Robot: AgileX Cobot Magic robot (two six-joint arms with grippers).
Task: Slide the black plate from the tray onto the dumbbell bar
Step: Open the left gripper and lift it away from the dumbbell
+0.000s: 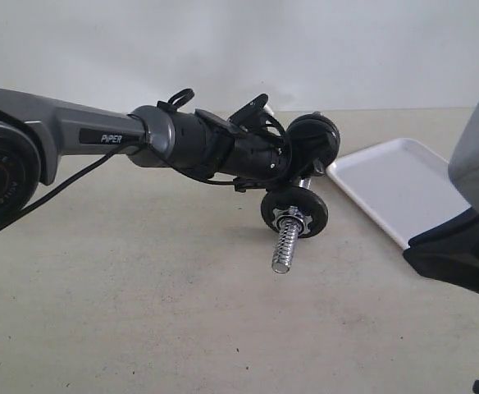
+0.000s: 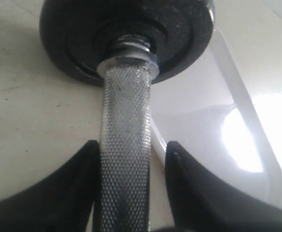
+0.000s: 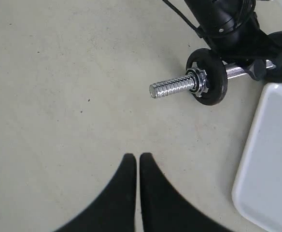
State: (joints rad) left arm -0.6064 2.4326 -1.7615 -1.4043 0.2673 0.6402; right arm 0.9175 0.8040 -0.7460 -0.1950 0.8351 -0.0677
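The dumbbell bar [image 2: 125, 145] lies on the table beside the tray [image 1: 395, 185]. The black plate [image 2: 126, 38] sits on the bar's far end, by the tray's corner [image 1: 315, 139]. The near end carries another black disc with a chrome star nut [image 1: 294, 211] and a bare threaded tip [image 1: 286, 246]. My left gripper [image 2: 131, 143] straddles the knurled middle. One finger [image 2: 78, 183] touches the bar, and the other [image 2: 194, 188] stands a small gap off it. My right gripper [image 3: 137, 157] hovers over bare table, shut on nothing. The tray [image 3: 271, 159] holds nothing.
The left arm [image 1: 100, 135] stretches in from the left across the middle of the table, with a cable hanging under it. Part of the right arm [image 1: 469, 238] fills the right edge, in front of the tray. A plain wall stands behind the table.
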